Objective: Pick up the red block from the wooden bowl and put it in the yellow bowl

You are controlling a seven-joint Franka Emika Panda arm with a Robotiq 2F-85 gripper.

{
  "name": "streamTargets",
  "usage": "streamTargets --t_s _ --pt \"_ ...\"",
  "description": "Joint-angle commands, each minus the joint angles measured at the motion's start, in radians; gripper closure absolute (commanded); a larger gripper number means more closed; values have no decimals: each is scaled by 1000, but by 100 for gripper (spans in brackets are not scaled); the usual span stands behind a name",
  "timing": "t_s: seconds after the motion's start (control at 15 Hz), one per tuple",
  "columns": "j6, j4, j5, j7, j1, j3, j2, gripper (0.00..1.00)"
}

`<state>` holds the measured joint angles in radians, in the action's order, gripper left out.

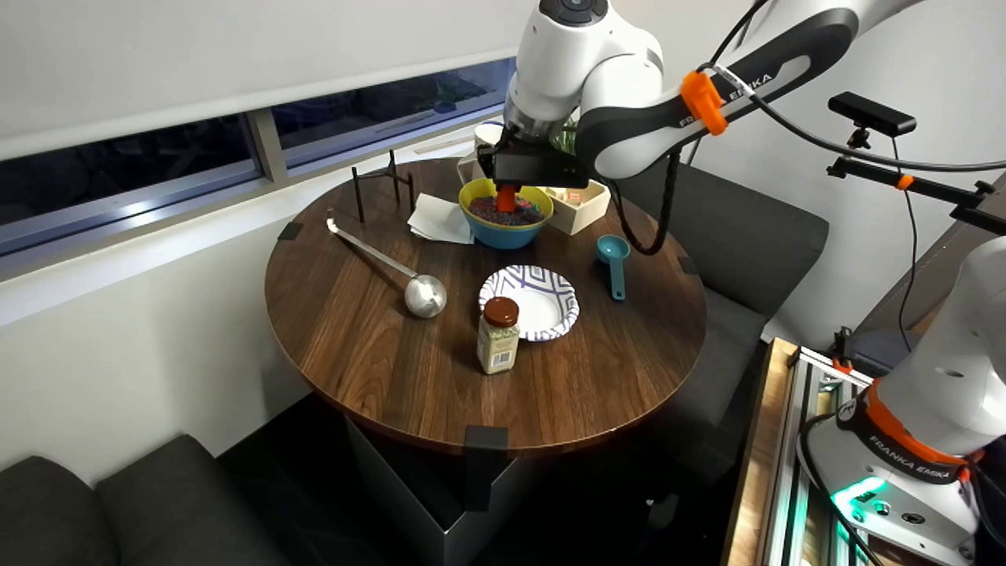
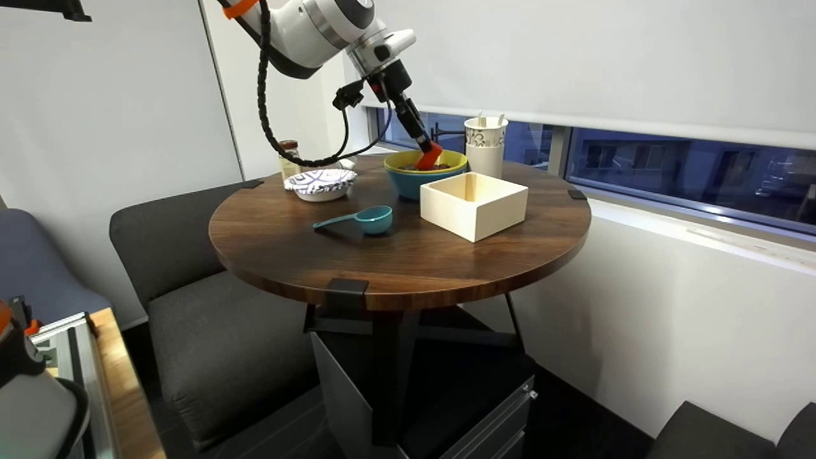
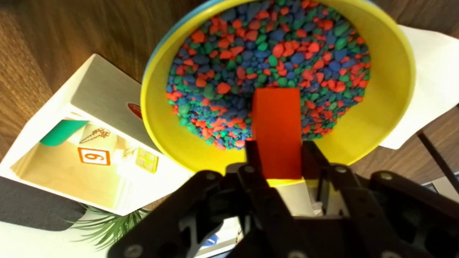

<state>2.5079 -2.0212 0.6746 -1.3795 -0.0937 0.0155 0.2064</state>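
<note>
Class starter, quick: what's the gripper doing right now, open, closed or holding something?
Gripper: closed on the red block, holding it, not yet released.

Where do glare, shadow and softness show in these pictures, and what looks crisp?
Wrist view: glare washes out a patch inside the wooden bowl; pebbles in the yellow bowl look fairly crisp. In an exterior view: a green light flares; the jar label is unreadably soft. Both exterior views: deep shadow lies under the table.
</note>
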Motion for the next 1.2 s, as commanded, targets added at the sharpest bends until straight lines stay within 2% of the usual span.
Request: streamTargets --t_s 0.0,0.6,1.13 --pt "10 20 101 -66 -28 32 35 92" --pt "-48 12 171 -85 -60 17 39 92" --pt "-160 16 416 -321 -87 5 61 92"
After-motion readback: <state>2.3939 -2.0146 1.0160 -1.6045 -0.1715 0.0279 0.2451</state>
